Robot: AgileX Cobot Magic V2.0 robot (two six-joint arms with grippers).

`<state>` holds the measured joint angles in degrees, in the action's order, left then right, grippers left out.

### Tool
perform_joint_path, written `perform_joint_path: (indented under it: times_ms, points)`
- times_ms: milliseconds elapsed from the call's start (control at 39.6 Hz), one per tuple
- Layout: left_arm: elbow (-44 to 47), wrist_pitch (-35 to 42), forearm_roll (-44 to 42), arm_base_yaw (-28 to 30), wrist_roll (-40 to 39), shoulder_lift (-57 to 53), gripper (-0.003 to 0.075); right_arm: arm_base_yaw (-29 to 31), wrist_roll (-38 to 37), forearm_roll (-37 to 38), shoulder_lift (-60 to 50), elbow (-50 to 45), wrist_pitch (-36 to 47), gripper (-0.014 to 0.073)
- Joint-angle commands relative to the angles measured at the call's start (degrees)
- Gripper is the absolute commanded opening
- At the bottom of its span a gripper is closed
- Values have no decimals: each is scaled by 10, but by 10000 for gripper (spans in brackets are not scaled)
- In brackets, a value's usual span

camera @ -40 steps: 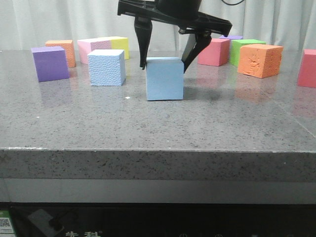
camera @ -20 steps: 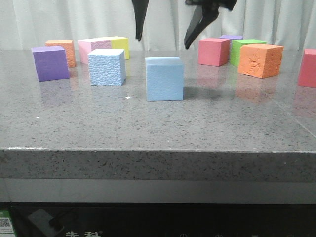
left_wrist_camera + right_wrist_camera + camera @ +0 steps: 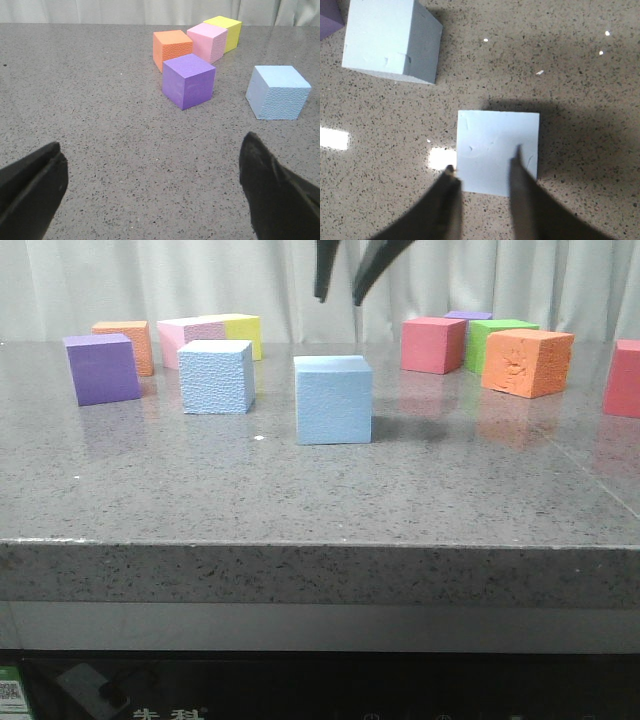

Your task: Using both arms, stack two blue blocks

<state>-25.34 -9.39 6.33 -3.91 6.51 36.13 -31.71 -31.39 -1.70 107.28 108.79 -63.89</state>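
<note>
The smooth blue block [image 3: 333, 400] rests on the grey table [image 3: 320, 490] near the middle. The pebbled blue block [image 3: 215, 377] sits apart to its left. High above the smooth block hangs my right gripper [image 3: 341, 282], open and empty, only its fingertips showing in the front view. In the right wrist view that gripper [image 3: 484, 160] looks straight down on the smooth block [image 3: 498, 150], with the pebbled block [image 3: 390, 40] beyond. My left gripper [image 3: 150, 145] is wide open and empty over bare table, well short of the pebbled block [image 3: 277, 92]. It is out of the front view.
A purple cube [image 3: 101, 368] stands left of the pebbled block, with orange [image 3: 128, 342], pink [image 3: 190, 335] and yellow [image 3: 243, 333] cubes behind. At the back right are red [image 3: 433, 345], green [image 3: 500, 337] and orange [image 3: 525, 362] cubes, and another red one [image 3: 623, 378] at the edge.
My right gripper let go of the smooth blue block and rose nearly out of the front view. Its fingers have drawn closer together. The block stays on the table.
</note>
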Motion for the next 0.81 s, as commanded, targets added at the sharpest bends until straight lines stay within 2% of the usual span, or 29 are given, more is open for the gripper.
perform_joint_path:
  times_ms: [0, 25, 252, 454, 606, 782]
  points:
    - [-20, 49, 5, 0, -3, 3, 680, 5, 4, 9, -41, 20, 16, -48]
    - [-20, 49, 5, 0, -3, 3, 680, 5, 4, 9, -42, 20, 15, -80]
    - [-20, 49, 5, 0, -3, 3, 680, 43, 7, 9, -63, 20, -3, -67]
    - [-20, 49, 5, 0, -3, 3, 680, 112, 74, 8, -108, 12, -38, -67]
    - [-20, 49, 5, 0, -3, 3, 680, 174, 105, 8, -158, -46, -35, -67]
    - [-20, 49, 5, 0, -3, 3, 680, 216, 146, 8, -244, -178, 12, -67]
